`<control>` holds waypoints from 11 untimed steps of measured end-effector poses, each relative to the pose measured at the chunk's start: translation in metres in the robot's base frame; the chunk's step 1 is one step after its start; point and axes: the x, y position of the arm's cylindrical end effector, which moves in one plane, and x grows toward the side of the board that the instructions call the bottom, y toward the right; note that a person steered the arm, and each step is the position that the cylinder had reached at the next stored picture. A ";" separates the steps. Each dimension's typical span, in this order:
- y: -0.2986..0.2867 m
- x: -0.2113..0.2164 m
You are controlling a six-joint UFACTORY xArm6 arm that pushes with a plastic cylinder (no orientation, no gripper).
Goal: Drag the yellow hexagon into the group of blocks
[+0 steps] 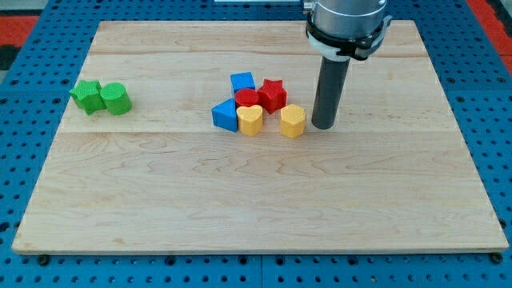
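Note:
The yellow hexagon (pixel 293 121) lies just right of the board's middle. My tip (pixel 324 126) stands right beside it, on its right side, a small gap apart or just touching. To the hexagon's left is a tight group: a yellow heart (pixel 250 120), a blue triangle-like block (pixel 226 115), a red round block (pixel 246 98), a red star (pixel 273 94) and a blue cube (pixel 242 82). A narrow gap separates the hexagon from the yellow heart and the red star.
A green star (pixel 86 95) and a green cylinder (pixel 116 98) sit together near the wooden board's (pixel 256 200) left edge. The arm's body (pixel 346 24) hangs over the board's top right part.

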 end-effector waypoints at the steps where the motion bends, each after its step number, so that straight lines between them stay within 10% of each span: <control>1: 0.005 0.006; 11: -0.048 0.018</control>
